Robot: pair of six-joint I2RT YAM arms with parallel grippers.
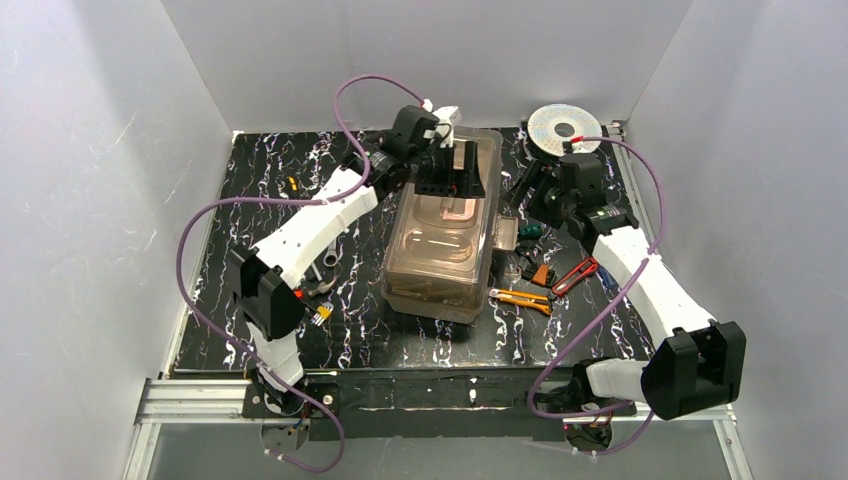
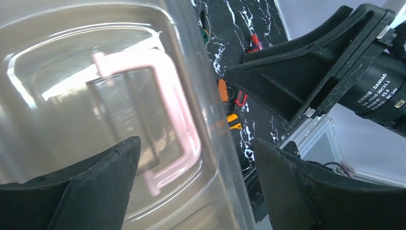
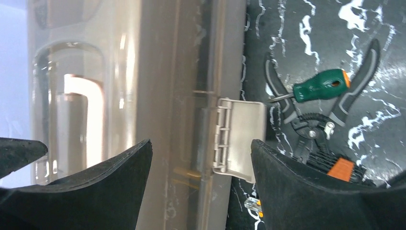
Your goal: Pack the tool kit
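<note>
The left fingers [image 2: 95, 187] hang spread wide over the far end of the toolbox [image 1: 445, 240], which sits lid shut in the middle of the desk [image 1: 220, 330]. At its right side the right fingers [image 3: 110, 187] gape open, the side latch [image 3: 239, 136] showing between them. Further right lie a green screwdriver [image 3: 321, 85], black pliers [image 1: 541, 273] and a yellow knife [image 1: 522, 297].

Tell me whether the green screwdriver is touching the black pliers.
Touching. The right wrist view shows the screwdriver lying between the handles of the pliers, its metal shaft resting across one handle.
</note>
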